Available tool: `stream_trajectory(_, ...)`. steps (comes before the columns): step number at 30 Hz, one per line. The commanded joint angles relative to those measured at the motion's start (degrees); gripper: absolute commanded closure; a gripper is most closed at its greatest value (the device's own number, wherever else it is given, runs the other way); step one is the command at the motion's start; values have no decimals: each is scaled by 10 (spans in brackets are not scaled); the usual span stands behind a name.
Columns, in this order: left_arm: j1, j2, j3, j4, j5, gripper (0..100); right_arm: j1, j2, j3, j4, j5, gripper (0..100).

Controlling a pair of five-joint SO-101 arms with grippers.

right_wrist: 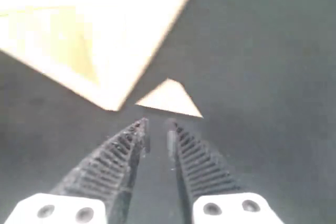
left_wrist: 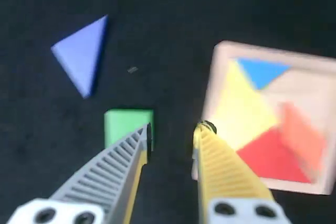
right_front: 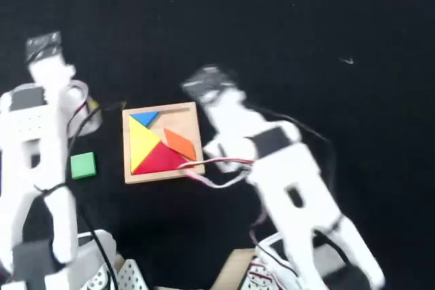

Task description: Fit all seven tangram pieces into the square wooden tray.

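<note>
The square wooden tray [right_front: 161, 173] lies left of the table's middle and holds a blue triangle [right_front: 144, 118], a yellow triangle [right_front: 140, 142], a red triangle [right_front: 163, 159] and an orange piece [right_front: 179, 143]. A green square [right_front: 83, 165] lies on the cloth left of the tray. My left gripper [left_wrist: 172, 136] is open above the gap between the green square [left_wrist: 128, 124] and the tray [left_wrist: 218, 59]. A violet-blue triangle [left_wrist: 81, 53] lies farther out. My right gripper [right_wrist: 157, 129] is narrowly open, holding nothing. A pale small triangle [right_wrist: 169, 99] lies just past its tips, by a tray corner [right_wrist: 113, 98].
Black cloth covers the table. The left arm [right_front: 37, 140] stands at the left edge, and the right arm [right_front: 285, 174] reaches in from the front right, its cables [right_front: 217, 168] trailing past the tray's near corner. Open cloth stretches to the back and right.
</note>
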Motion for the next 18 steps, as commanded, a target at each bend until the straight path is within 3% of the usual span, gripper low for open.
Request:
stream_trajectory(1, -129, -84, 148, -89, -69, 848, -109, 95, -89, 13, 52, 897)
stream_trajectory(5, -240, -146, 271, -177, -104, 848, -136, 229, -158, -14, 60, 918)
stream_trajectory(8, -284, -175, 336, -213, -105, 848, -135, 315, -219, -13, 63, 920)
stream_trajectory(18, -276, -179, 429, -272, -79, 848, -119, 463, -328, -18, 113, 920)
